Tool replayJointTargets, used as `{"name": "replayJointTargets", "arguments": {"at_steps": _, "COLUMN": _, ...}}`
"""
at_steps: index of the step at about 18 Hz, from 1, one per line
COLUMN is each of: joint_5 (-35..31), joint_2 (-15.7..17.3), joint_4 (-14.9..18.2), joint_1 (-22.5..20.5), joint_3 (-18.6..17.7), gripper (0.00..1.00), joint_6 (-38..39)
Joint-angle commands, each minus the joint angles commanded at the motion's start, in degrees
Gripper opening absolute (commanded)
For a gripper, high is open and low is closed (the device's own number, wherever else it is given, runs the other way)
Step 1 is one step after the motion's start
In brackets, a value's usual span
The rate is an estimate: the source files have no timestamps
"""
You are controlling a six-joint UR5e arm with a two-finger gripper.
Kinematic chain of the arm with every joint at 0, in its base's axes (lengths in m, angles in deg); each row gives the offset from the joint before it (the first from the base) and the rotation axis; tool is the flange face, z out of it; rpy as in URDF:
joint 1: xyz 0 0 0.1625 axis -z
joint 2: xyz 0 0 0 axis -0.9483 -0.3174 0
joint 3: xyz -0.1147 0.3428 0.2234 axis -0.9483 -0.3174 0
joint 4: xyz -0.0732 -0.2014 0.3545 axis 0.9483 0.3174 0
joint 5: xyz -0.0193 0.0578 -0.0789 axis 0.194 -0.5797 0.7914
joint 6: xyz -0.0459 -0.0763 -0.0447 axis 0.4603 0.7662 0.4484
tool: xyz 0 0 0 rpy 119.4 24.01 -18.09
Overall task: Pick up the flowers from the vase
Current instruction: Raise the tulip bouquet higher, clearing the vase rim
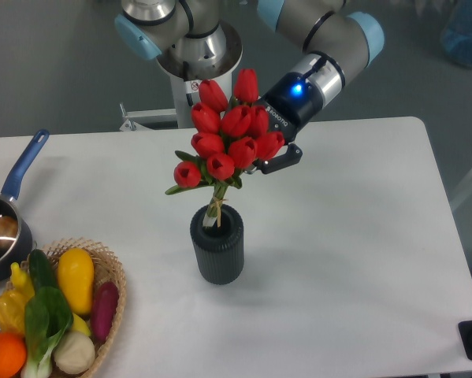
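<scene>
1. The black two-finger gripper point(261, 157) sits just above the centre of the frame, at the end of a grey arm with pale blue joint caps that reaches down from the top right; a blue light glows on its wrist.
2. Its jaws are clamped on the bunch of red tulip buds with green leaves and pale green tied stems point(228, 146), with one dark finger showing at the bunch's right edge (the other is hidden behind the blooms).
3. The bunch hangs tilted, heads towards the upper right and stems slanting down to the lower left, and the stem ends are just inside the round mouth of the vase.
4. The small dark grey-black ribbed cylinder vase point(217, 252) stands upright on the white table point(354, 236), slightly below and left of the frame's centre, directly under the bunch.
5. At the lower left corner a woven wicker basket point(109, 276) holds colourful vegetables and fruit, among them a yellow squash, a purple aubergine, a green leafy one and an orange.
6. At the left edge, above the basket, stands a dark saucepan with a blue handle point(19, 177) (something pale lies inside it).
7. The arm's grey base column point(196, 55) rises behind the table at the top centre.
</scene>
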Motion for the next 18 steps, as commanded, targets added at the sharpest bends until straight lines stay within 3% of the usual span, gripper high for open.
{"name": "replayJointTargets", "arguments": {"at_steps": 9, "joint_5": 0.09, "joint_2": 0.09, "joint_4": 0.00, "joint_1": -1.41, "joint_3": 1.06, "gripper": 0.38, "joint_6": 1.05}}
{"name": "replayJointTargets", "arguments": {"at_steps": 14, "joint_5": -0.17, "joint_2": -0.61, "joint_4": -0.26, "joint_1": -3.60, "joint_3": 5.80, "gripper": 0.36, "joint_6": 6.50}}
{"name": "replayJointTargets", "arguments": {"at_steps": 18, "joint_5": -0.61, "joint_2": -1.93, "joint_4": -1.49, "joint_1": -5.01, "joint_3": 6.42, "gripper": 0.36, "joint_6": 5.89}}
